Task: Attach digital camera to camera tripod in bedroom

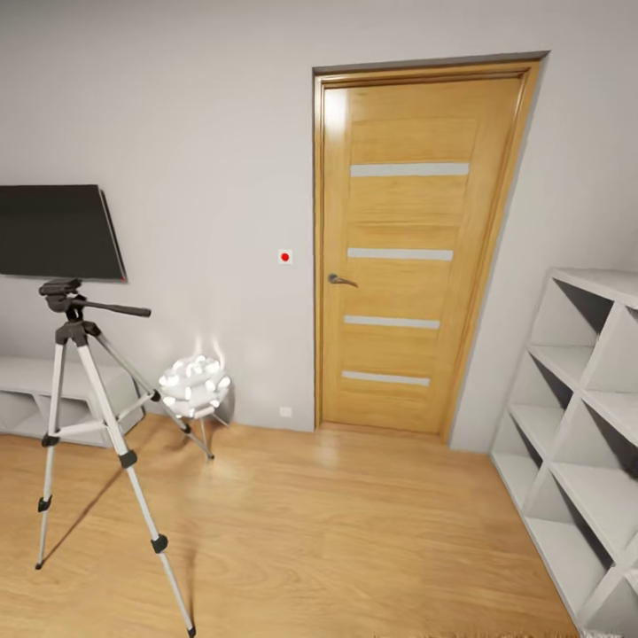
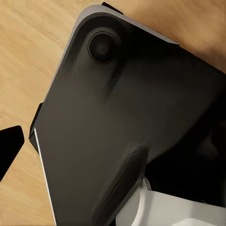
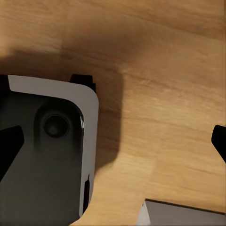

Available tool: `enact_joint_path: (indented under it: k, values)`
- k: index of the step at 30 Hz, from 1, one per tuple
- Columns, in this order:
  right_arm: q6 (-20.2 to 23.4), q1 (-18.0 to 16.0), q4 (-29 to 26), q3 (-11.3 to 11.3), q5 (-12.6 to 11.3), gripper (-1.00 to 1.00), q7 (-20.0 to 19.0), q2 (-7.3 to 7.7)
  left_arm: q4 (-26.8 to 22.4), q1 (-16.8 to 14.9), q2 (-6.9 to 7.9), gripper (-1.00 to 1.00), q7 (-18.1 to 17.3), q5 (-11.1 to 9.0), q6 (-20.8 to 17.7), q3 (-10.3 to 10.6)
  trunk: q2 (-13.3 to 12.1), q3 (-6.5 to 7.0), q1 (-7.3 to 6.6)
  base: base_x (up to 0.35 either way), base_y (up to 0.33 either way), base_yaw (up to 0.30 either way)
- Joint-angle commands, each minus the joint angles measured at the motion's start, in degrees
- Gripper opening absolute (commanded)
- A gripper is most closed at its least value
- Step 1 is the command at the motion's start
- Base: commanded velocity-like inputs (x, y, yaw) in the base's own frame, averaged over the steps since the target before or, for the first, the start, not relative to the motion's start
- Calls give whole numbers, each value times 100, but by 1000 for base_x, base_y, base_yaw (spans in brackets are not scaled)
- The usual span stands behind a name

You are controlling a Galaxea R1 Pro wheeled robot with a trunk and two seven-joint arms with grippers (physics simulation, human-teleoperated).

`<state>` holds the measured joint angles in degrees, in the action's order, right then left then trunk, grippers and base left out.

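The camera tripod [image 1: 84,425] stands on the wood floor at the left of the head view, with silver legs spread. Its black head [image 1: 60,294] is bare, and the pan handle [image 1: 120,309] points right. The digital camera is out of view. In the right wrist view my right gripper [image 3: 117,146] is open over the floor, with a black fingertip [image 3: 9,146] at each side and nothing between them. In the left wrist view my left gripper [image 2: 117,146] shows one black fingertip [image 2: 9,148] set wide at the edge, and it holds nothing.
A white spiky-ball lamp [image 1: 193,385] stands just right of the tripod. Behind are a black wall TV [image 1: 58,232], a low white shelf [image 1: 22,390] and a shut oak door [image 1: 412,248]. A white cube shelf [image 1: 576,425] lines the right. My dark base [image 2: 132,117] sits below both wrists.
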<state>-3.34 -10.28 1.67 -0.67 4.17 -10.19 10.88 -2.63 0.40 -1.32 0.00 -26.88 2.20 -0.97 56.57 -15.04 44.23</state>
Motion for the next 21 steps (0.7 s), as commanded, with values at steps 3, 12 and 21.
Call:
enact_joint_path:
  k: [3,12,21]
  values:
    - [-35,-9,18,-3,46,100,-9,0,-10,4,-5,100,0,-15,10,-8,4,-6,1,0,0,-173]
    - [-23,-9,18,-11,62,100,-16,1,-10,4,-8,100,-3,-12,11,-4,4,-6,1,0,0,-45]
    - [-18,-9,18,-12,66,100,-18,1,-10,4,-6,100,-5,-17,16,-3,4,-6,1,0,0,-6]
